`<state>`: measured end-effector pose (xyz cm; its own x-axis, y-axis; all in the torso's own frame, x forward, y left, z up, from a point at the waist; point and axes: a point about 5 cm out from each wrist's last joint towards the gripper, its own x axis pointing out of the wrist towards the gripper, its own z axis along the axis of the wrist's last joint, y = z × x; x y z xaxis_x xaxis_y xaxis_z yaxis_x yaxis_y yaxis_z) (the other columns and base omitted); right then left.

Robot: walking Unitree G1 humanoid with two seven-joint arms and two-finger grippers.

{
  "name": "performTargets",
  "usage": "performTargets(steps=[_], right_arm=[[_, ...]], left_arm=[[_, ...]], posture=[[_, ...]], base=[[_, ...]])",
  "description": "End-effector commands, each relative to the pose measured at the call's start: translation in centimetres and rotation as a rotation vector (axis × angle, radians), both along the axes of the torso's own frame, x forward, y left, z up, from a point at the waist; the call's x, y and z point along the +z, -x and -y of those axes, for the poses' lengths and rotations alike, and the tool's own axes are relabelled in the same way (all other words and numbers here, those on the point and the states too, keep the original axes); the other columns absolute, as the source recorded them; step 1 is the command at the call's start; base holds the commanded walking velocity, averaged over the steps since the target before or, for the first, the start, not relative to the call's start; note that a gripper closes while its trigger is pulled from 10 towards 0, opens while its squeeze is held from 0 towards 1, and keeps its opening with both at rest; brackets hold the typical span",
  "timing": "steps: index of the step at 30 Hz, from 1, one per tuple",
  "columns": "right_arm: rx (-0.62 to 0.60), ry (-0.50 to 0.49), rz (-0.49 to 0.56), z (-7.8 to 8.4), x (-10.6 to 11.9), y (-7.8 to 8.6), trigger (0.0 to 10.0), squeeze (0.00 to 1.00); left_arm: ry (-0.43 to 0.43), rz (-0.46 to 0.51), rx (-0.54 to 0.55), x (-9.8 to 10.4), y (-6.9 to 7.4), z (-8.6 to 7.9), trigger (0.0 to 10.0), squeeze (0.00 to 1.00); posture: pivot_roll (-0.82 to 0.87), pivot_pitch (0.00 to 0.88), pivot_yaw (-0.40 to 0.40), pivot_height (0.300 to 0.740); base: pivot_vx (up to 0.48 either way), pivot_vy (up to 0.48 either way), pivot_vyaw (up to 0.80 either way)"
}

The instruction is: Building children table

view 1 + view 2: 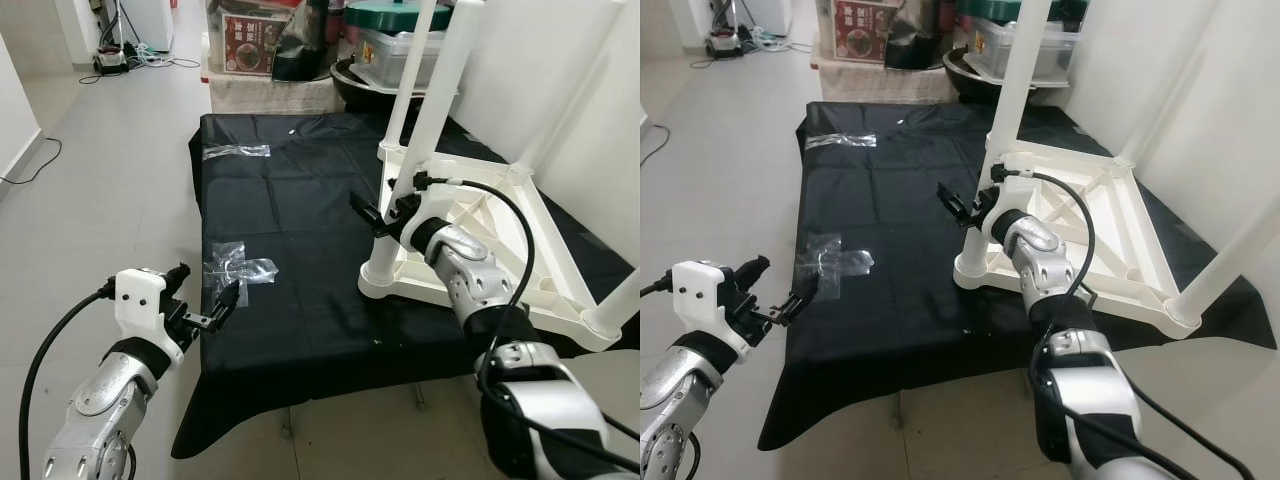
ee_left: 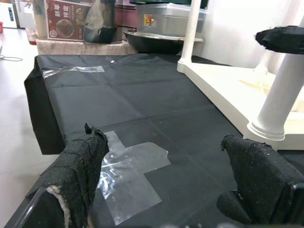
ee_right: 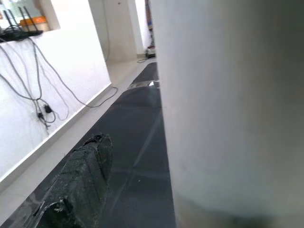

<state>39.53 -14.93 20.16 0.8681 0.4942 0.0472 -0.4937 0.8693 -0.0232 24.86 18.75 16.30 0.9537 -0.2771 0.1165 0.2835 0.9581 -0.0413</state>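
Left hand [image 1: 205, 310] hovers at the near left corner of the surface, fingers spread and holding nothing, pointed at strips of clear tape stuck in a cross on the black cloth [image 1: 290, 220]; it looks parked, but that's a guess. Another strip of clear tape [image 1: 236, 151] sits further back on the left, well apart. Moving right: white plastic children table [image 1: 490, 240] lies upside down on the cloth, underside ribs up, which is the sensible way to fit legs from above. Legs stand upright in the corner sockets; near-left leg [image 1: 420, 150] is the one being worked. Right hand [image 1: 385, 215] is at that leg low down, just above the socket, one finger on each side in the head views, and the right wrist view has the white leg right against the camera with one black finger beside it. Looks like it's clamped on the leg to seat or steady it, but contact isn't clearly visible, so can't tell if it's actually gripping. Surface is a low platform fully draped in black cloth, hanging off the near edge. Room: pale tiled floor, white wall to the right, cables on the floor far left, and behind the surface a low ledge stacked with boxes, a dark basin and a lidded container [image 1: 390, 40].
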Motion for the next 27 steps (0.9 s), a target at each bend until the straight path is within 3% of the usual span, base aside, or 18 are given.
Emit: performTargets(steps=[1,3,4,5,8,9,10,12,13,14,17,18,23,24,25,26,27], right_arm=[[0.117,0.011,-0.021,-1.5,-1.2,0.4,4.9,0.00],[0.162,0.010,-0.017,-2.0,-1.6,0.7,4.9,0.00],[0.215,0.006,-0.017,-2.7,-2.0,1.0,1.4,0.00],[0.200,-0.010,-0.023,-3.0,-2.3,1.0,0.0,0.00],[0.182,-0.024,-0.027,-3.1,-2.4,1.0,0.0,0.00],[0.035,0.044,-0.068,-2.8,-3.1,0.4,0.0,0.00],[0.035,0.044,-0.068,-2.8,-3.1,0.4,0.0,0.00],[-0.586,0.090,-0.250,1.3,-5.4,0.0,0.0,0.00],[-0.805,0.124,-0.307,2.9,-6.4,0.6,0.0,0.00],[-0.895,0.126,-0.325,3.4,-7.1,1.3,0.0,0.00],[-0.895,0.126,-0.325,3.4,-7.1,1.3,0.0,0.00],[-0.858,0.148,-0.307,1.7,-7.7,2.6,0.0,0.00],[-0.768,0.156,-0.303,-0.3,-7.7,3.6,0.0,0.00],[-0.703,0.139,-0.308,-1.2,-7.4,3.8,10.0,0.00],[-0.627,0.086,-0.268,-1.8,-6.5,3.7,10.0,0.14],[-0.511,0.002,-0.206,-2.5,-5.2,3.2,10.0,1.00],[-0.511,0.002,-0.206,-2.5,-5.2,3.2,10.0,1.00]], left_arm=[[0.005,-0.007,-0.016,-0.2,-0.1,0.3,10.0,0.00],[0.004,-0.007,-0.016,-0.2,-0.1,0.3,10.0,0.00],[0.003,-0.008,-0.016,-0.2,0.0,0.3,10.0,0.00],[0.003,-0.009,-0.015,-0.2,0.0,0.2,10.0,0.00],[0.003,-0.009,-0.014,-0.2,0.0,0.2,10.0,0.00],[0.002,-0.009,-0.013,-0.2,0.1,0.2,10.0,0.00],[0.002,-0.009,-0.013,-0.2,0.1,0.2,10.0,0.00],[0.001,-0.008,-0.010,-0.1,0.2,0.1,10.0,0.00],[0.000,-0.007,-0.009,-0.1,0.2,0.1,10.0,0.00],[0.000,-0.007,-0.008,-0.1,0.3,0.1,10.0,0.00],[0.000,-0.007,-0.008,-0.1,0.3,0.1,10.0,0.00],[-0.003,-0.007,-0.004,-0.1,0.3,0.0,10.0,0.00],[-0.004,-0.008,0.000,-0.1,0.3,-0.1,10.0,0.00],[-0.004,-0.008,0.001,-0.1,0.3,-0.1,10.0,0.00],[-0.004,-0.008,0.000,-0.1,0.3,-0.1,10.0,0.00],[-0.002,-0.007,-0.002,-0.1,0.3,0.0,10.0,0.00],[-0.002,-0.007,-0.002,-0.1,0.3,0.0,10.0,0.00]], posture=[[0.16,0.000,-0.129,0.740],[0.16,0.000,-0.129,0.740],[0.16,0.000,-0.130,0.740],[0.17,0.000,-0.131,0.740],[0.17,0.000,-0.131,0.740],[0.16,0.000,-0.130,0.740],[0.16,0.000,-0.130,0.740],[0.16,0.000,-0.127,0.740],[0.16,0.000,-0.127,0.740],[0.16,0.000,-0.128,0.740],[0.16,0.000,-0.128,0.740],[0.15,0.000,-0.118,0.740],[0.14,0.000,-0.116,0.740],[0.14,0.000,-0.115,0.740],[0.14,0.000,-0.115,0.740],[0.13,0.000,-0.114,0.740],[0.13,0.000,-0.114,0.740]], base=[[0.000,0.000,0.00],[0.000,0.000,0.00],[0.000,0.000,0.00],[0.000,0.000,0.00],[0.000,0.000,0.00],[0.000,0.000,0.00],[0.000,0.000,0.00],[0.000,0.000,0.00],[0.000,0.000,0.00],[0.000,0.000,0.00],[0.000,0.000,0.00],[0.000,0.000,0.00],[0.000,0.000,0.00],[0.000,0.000,0.00],[0.000,0.000,0.00],[0.000,0.000,0.00],[0.000,0.000,0.00]])
